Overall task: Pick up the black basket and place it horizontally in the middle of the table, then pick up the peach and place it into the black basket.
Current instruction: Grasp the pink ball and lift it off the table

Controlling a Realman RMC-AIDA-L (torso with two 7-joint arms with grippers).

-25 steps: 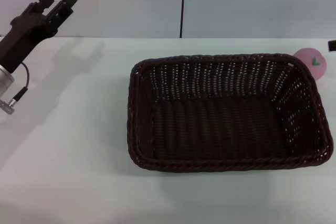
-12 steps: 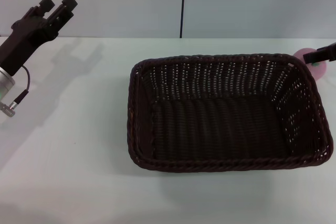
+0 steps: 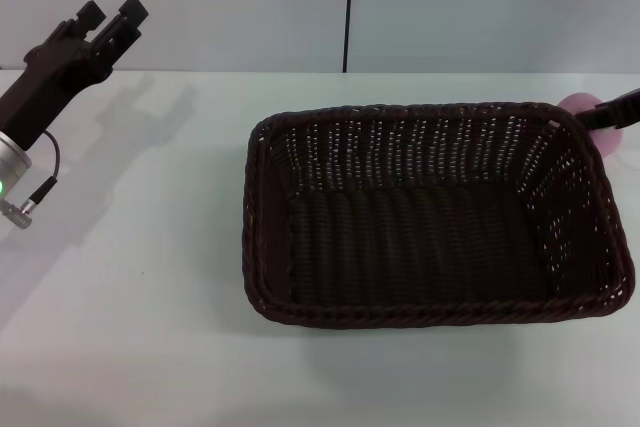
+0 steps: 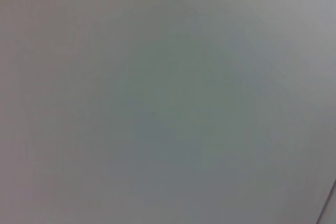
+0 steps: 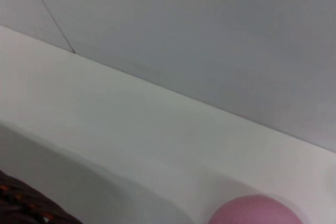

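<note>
Right gripper (image 3: pixel 612 110), grip unreadable, overlaps the small pink peach (image 3: pixel 600 125) beyond the dark woven wicker basket's (image 3: pixel 430 212) far-right corner.

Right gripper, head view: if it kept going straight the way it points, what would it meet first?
Probably the peach: the right gripper already overlaps it beside the black basket's far right corner, though depth is unclear.

You face a plain grey wall (image 3: pixel 200 7) behind the white desk (image 3: pixel 130 277). A dark vertical seam (image 3: pixel 349 7) splits that wall above the desk's far edge.
</note>
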